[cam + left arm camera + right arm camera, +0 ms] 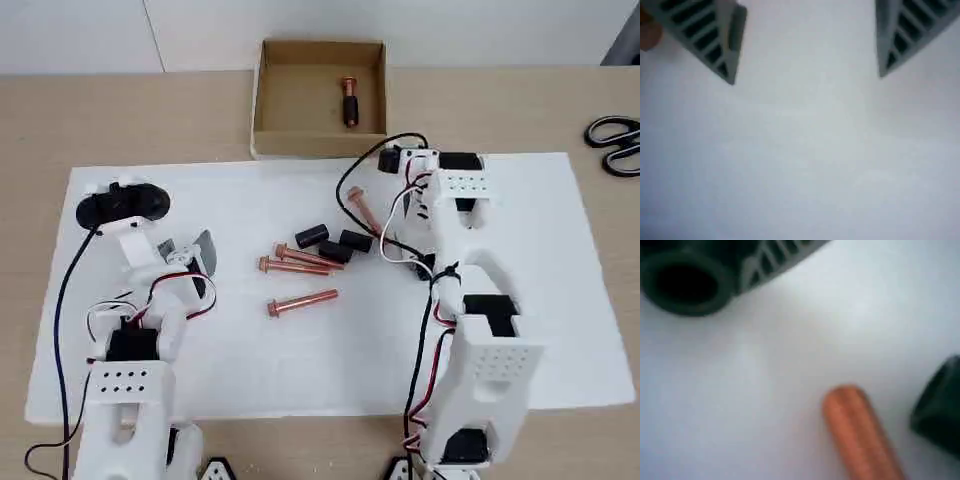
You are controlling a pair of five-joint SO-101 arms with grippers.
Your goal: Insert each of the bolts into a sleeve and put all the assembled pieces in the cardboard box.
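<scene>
left gripper [187, 250] jaws spread over white sheet [250, 370] | bolts [302, 301] lie to its right in frame, long axes roughly left-right | right arm [470, 190] nearer sleeves [335, 250]; cannot tell its jaw state

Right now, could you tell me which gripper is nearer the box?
Right. The right gripper is just short of the box, by the sleeves; the left gripper sits farther off.
</scene>
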